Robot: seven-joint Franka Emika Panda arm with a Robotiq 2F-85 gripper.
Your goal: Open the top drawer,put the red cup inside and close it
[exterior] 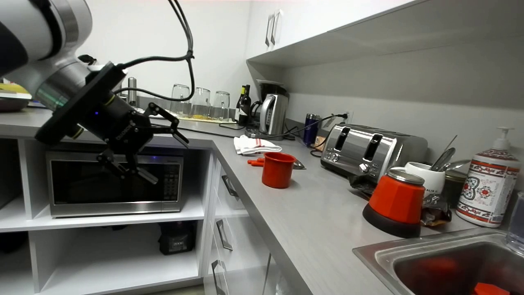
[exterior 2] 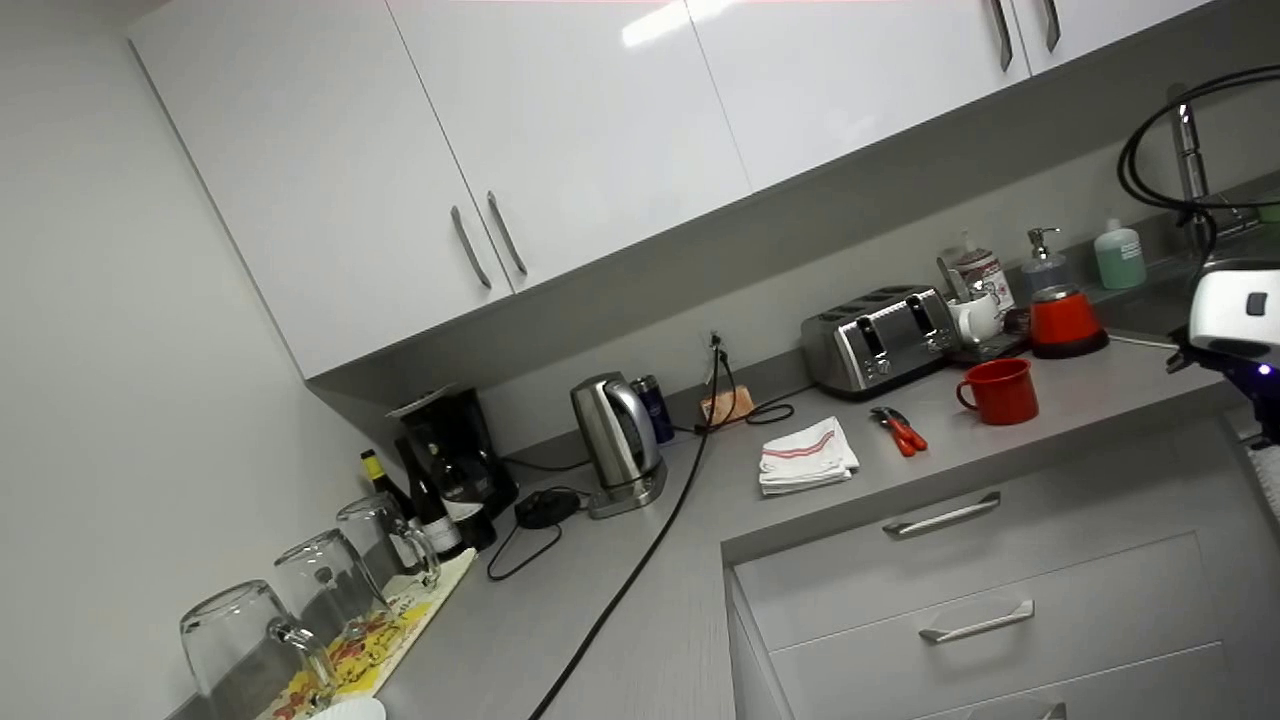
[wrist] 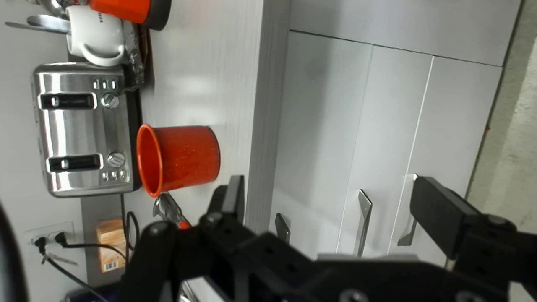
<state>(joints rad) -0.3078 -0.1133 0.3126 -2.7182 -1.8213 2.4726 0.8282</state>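
Observation:
The red cup (exterior: 278, 170) stands upright on the grey counter near its front edge, and also shows in an exterior view (exterior 2: 1003, 392) with its handle. In the wrist view the red cup (wrist: 180, 157) lies to the left of the fingers. Below the counter the top drawer (exterior 2: 850, 580) is closed, its front flush; its silver bar handle (exterior 2: 942, 515) is plain there. The wrist view shows that handle (wrist: 282, 227) partly behind a finger. My gripper (exterior: 164, 157) hangs in the air in front of the drawers, open, with nothing between its fingers (wrist: 436, 214).
Near the cup lie a red-handled tool (exterior 2: 902, 435) and a folded towel (exterior 2: 808, 458). A toaster (exterior: 368, 149) and a red-orange container (exterior: 397, 203) stand behind, beside the sink (exterior: 380, 256). Upper cabinets (exterior 2: 600, 130) overhang the counter. Lower drawer handles (wrist: 364, 222) sit under the top one.

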